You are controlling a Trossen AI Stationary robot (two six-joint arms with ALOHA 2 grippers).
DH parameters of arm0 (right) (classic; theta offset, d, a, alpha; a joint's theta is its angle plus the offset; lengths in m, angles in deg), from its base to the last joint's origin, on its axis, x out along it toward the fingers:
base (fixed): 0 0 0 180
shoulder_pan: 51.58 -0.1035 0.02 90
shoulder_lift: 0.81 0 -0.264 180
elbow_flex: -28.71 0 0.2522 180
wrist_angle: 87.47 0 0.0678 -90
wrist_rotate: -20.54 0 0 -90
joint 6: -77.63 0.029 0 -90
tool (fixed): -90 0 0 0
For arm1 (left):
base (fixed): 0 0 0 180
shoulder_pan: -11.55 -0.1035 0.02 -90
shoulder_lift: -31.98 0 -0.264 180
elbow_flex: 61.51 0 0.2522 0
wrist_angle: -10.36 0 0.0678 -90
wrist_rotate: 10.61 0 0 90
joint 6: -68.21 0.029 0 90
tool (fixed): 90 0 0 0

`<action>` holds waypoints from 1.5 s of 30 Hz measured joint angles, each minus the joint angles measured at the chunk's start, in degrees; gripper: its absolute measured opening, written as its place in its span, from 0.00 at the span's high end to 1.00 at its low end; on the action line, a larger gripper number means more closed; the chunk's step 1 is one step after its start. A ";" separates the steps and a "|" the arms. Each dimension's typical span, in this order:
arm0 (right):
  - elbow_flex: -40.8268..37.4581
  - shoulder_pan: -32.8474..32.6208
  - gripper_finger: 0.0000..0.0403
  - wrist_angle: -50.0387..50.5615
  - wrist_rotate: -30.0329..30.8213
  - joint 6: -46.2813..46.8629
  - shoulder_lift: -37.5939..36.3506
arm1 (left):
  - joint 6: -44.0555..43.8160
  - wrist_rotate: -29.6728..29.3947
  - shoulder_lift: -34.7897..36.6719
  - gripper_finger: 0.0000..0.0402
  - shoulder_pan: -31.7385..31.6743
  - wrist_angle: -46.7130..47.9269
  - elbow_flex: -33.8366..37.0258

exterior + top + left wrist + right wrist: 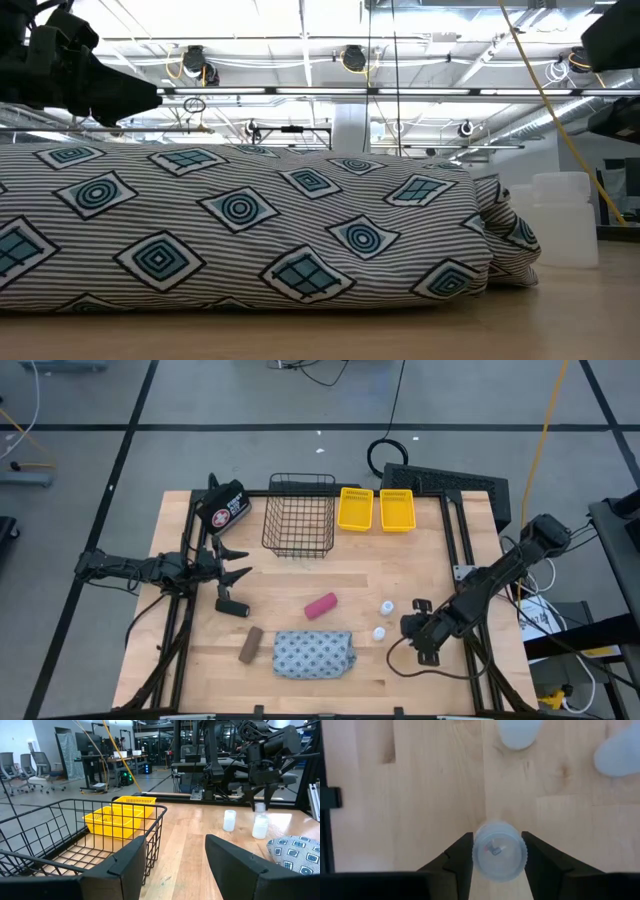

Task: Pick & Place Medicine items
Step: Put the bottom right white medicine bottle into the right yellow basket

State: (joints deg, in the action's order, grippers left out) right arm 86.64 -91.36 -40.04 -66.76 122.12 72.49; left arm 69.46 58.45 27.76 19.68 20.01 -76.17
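Right at the near right of the wooden worktop (330, 585), the right gripper (499, 851) is down over a tiny white plastic bottle with a ribbed round cap (499, 851), and this is the pick in hand. The wrist camera looks straight down on the cap, which sits squarely between the two dark fingers (460, 857), their inner faces against or just short of its sides: the jaws are narrowed around the bottle, closing into a pinch rather than gaping. To do it well, I'd say keep the cap centred, squeeze evenly so the little thing doesn't squirt sideways, then lift straight up before travelling, since two more tiny white bottles (383, 619) stand just beside it toward the middle and could be knocked over. Along the near edge lie the blue-grey patterned soft pouch (314, 655) and, left of it, the short brown bar (249, 645). A step farther in, the pink finger-length roll (320, 606) and the small black handled piece (232, 605). On the left the left gripper (236, 562) waits, its jaws spread and holding nothing, facing the black wire basket (299, 515). At the far side sit two yellow plastic trays (376, 509), and at the far left the black bag with a red-and-white round emblem (224, 506).
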 joint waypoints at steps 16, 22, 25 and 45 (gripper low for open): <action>0.00 8.65 0.65 -0.02 3.65 -5.55 -9.24 | 0.00 0.00 0.02 0.47 0.02 0.00 0.00; 0.00 14.03 0.65 -0.15 4.96 -11.56 -12.83 | 0.00 0.00 0.00 0.47 0.02 0.02 0.02; 0.00 16.99 0.66 -0.46 4.96 -14.34 -14.65 | 0.00 0.00 0.00 0.47 0.02 0.02 0.00; 8.24 52.81 0.65 -4.78 0.60 -36.76 -16.97 | 0.00 0.00 0.02 0.47 0.01 0.02 0.01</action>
State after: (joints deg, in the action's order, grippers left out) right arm 94.87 -38.55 -44.81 -66.16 85.36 55.52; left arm 69.46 58.44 27.78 19.69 20.03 -76.17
